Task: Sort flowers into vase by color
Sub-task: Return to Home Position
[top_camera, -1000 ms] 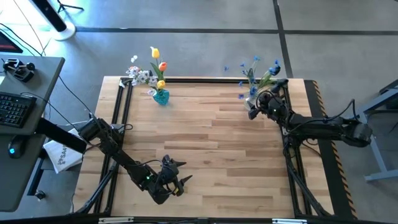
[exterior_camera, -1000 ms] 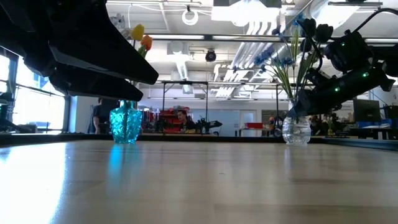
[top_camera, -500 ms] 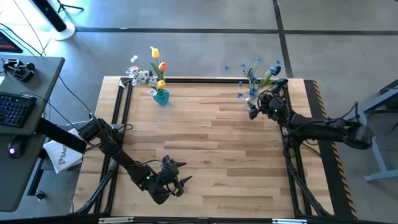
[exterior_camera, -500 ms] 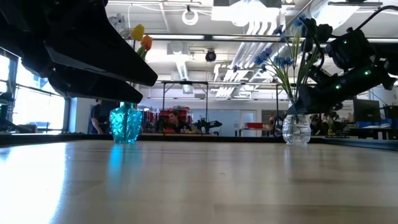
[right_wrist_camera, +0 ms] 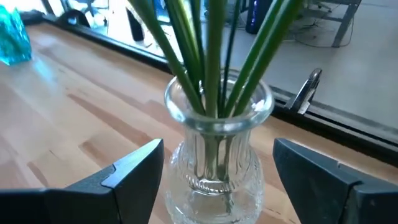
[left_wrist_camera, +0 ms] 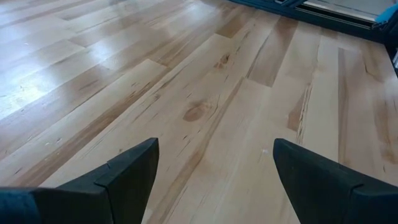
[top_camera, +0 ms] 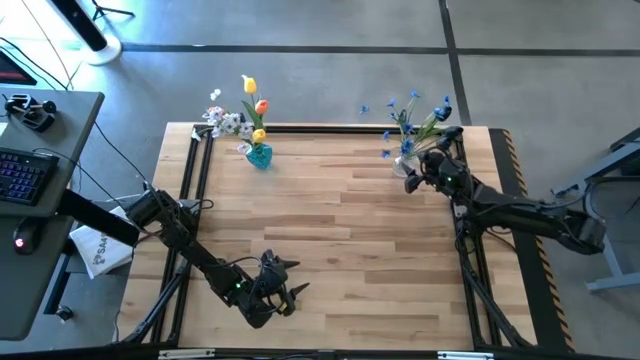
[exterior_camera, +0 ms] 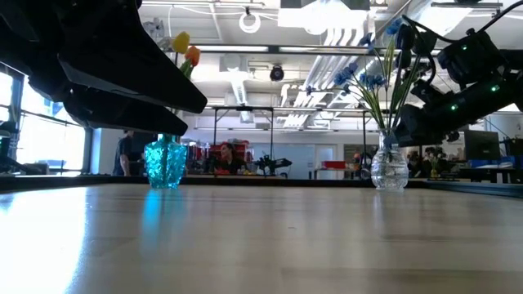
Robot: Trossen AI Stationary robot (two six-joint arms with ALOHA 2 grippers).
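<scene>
The flowers are all in vases at the counter's [top_camera: 340,230] far edge. The blue sprays [exterior_camera: 368,79] stand on green stems [right_wrist_camera: 205,56] in the transparent vase [right_wrist_camera: 217,155] at the far right corner. The yellow tulip [top_camera: 249,85], orange tulip [top_camera: 261,106] and white sprays [top_camera: 225,120] share the blue vase [top_camera: 260,156] at the far left, so the sorting looks done. The right gripper [top_camera: 418,178] sits just beside the transparent vase with its jaws released and spread wide. From its wrist the glass shows framed between the two fingers, touching neither. The risk lies here: the stems lean out over that arm, so a retreat that swings sideways or lifts too soon could catch a stem or clip the glass. That might tip the vase, which stands close to the edge. The left gripper [left_wrist_camera: 216,149] waits low near the front edge, jaws released over bare wood. Compared with a second ago, the right arm has drawn back — its elbow is further out to the right, and in the low view the gripper has slid slightly to the right. Both vases, their flowers and the left arm are unmoved.
</scene>
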